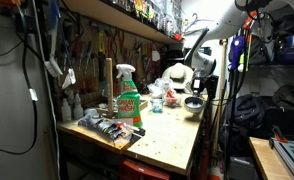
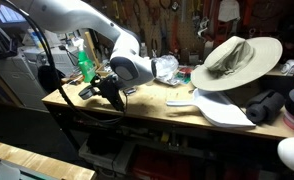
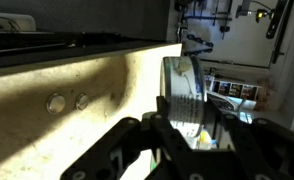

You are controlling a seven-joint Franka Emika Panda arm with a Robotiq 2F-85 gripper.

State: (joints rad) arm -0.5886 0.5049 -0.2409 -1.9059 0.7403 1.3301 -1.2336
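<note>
A silvery metal tin (image 1: 193, 104) with a printed label is held above the wooden workbench (image 1: 167, 140). In the wrist view the tin (image 3: 182, 90) fills the space between the black fingers, seen edge-on. My gripper (image 3: 187, 135) is shut on the tin's rim. In both exterior views the gripper (image 1: 199, 86) (image 2: 114, 94) hangs low over the bench from the white arm (image 2: 77, 25), which reaches down at a slant.
A green spray bottle (image 1: 128, 98) (image 2: 84, 62) stands on the bench beside a heap of small packets (image 1: 107, 128). A wide-brimmed hat (image 2: 232, 60) and a white dustpan (image 2: 222, 108) lie further along. Shelves and hanging tools line the wall behind.
</note>
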